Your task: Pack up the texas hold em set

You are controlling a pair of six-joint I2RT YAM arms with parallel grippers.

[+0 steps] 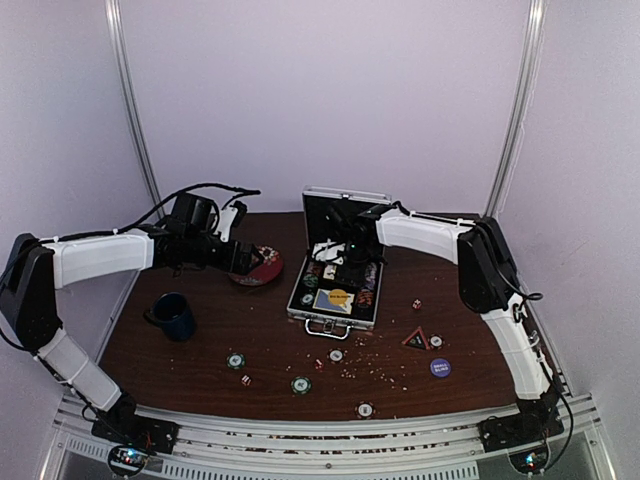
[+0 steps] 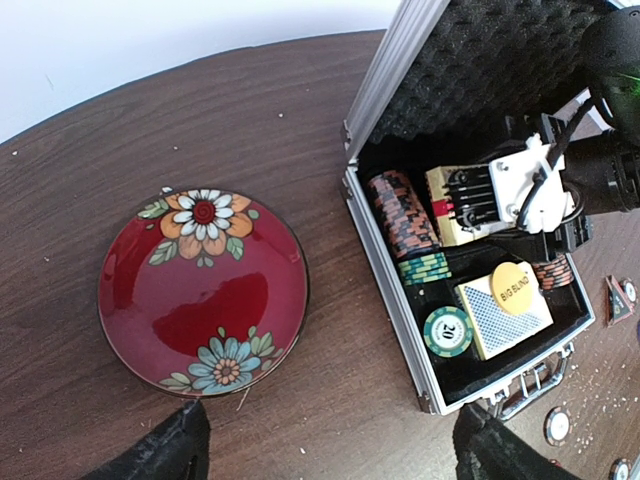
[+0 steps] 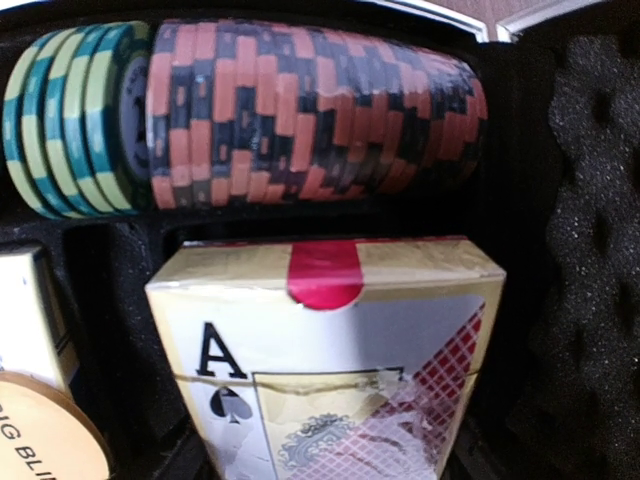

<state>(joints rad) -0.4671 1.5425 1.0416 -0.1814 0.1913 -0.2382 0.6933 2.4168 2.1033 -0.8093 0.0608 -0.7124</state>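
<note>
The silver case (image 1: 303, 300) lies open at mid table, with its lid up. In the left wrist view the case (image 2: 395, 270) holds rows of orange-black chips (image 2: 400, 212) and green chips (image 2: 425, 268), a loose green chip (image 2: 447, 331) and a blue deck (image 2: 497, 322) with a yellow disc (image 2: 514, 288) on it. My right gripper (image 1: 345, 252) is inside the case, open at the pink card box (image 3: 330, 350), which stands beside the chip row (image 3: 310, 110). My left gripper (image 2: 335, 455) is open and empty above the table, near the plate.
A red flowered plate (image 1: 262, 266) lies left of the case and a dark blue mug (image 1: 175, 315) stands nearer the front left. Loose chips (image 1: 301, 384), dice (image 1: 417, 304), a blue disc (image 1: 440, 368) and a triangular marker (image 1: 415, 340) lie on the table in front of the case.
</note>
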